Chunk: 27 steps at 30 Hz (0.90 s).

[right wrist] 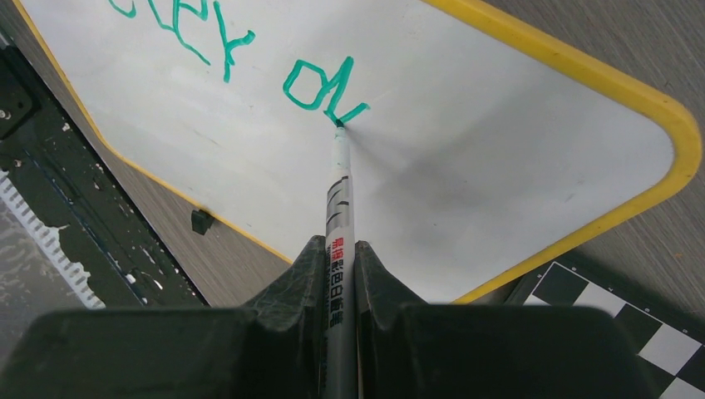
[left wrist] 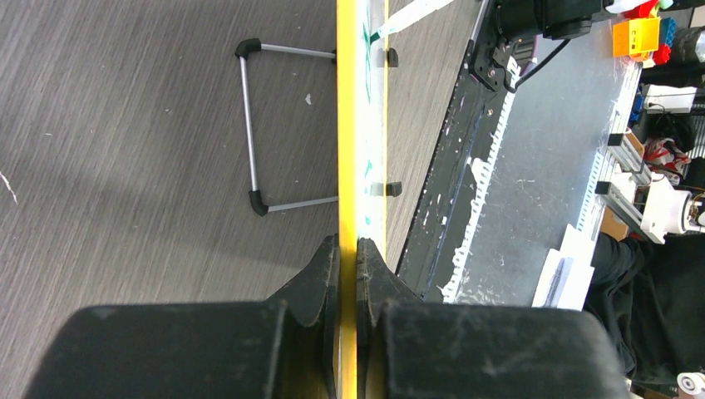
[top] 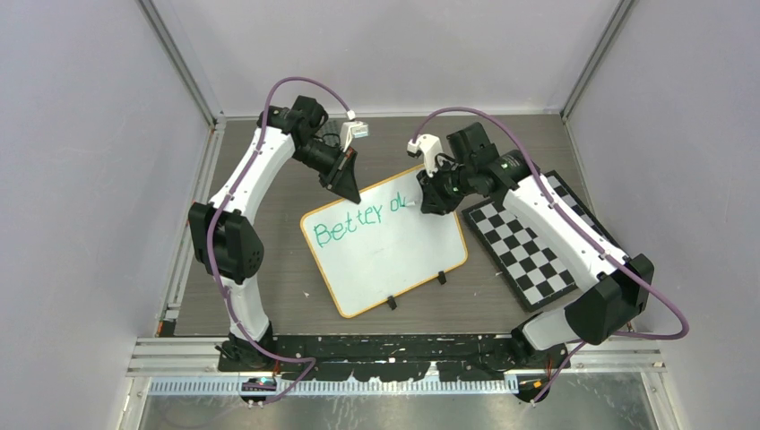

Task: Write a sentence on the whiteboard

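The whiteboard (top: 403, 264), thin, stiff and probably light, has a slick white face and a rounded yellow rim, which offers the surest hold. On its face the green sentence (top: 354, 226) reads about "Better d". At its far edge the left gripper (left wrist: 349, 258) clamps the rim, and the right gripper (right wrist: 341, 270) clamps a slim, hard marker (right wrist: 339, 191), tip on the face.

The whiteboard (top: 394, 260), white with a yellow rim and rounded corners, sits askew just left of the checkerboard (top: 524, 242). The sentence (top: 348, 229), in green handwriting across the board's upper part, is unfinished and reads "Better d".
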Tool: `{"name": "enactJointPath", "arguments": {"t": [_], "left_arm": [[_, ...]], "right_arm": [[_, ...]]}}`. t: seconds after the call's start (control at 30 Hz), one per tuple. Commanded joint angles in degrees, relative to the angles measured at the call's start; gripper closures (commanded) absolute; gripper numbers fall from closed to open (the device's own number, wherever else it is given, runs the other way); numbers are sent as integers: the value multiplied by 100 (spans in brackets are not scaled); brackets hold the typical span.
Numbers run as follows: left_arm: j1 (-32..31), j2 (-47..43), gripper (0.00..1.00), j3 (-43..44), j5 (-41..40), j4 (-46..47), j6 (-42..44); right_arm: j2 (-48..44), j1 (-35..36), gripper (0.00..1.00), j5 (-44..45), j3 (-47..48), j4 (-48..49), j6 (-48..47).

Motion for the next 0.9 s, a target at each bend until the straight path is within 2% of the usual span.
{"name": "enactJointPath", "arguments": {"t": [0.0,0.5,0.87], "left_arm": [[-264,34,100,-249,-290,-295,244],[-264,12,100,-256,-316,-285,213],[-264,23,100,-272,-326,-284,226]], "right_arm": [[-142,16,100,135,-69,104,-149],[-30,-89,100,369,485,77,-139],[26,-87,100,234,455,76,-82]]}}
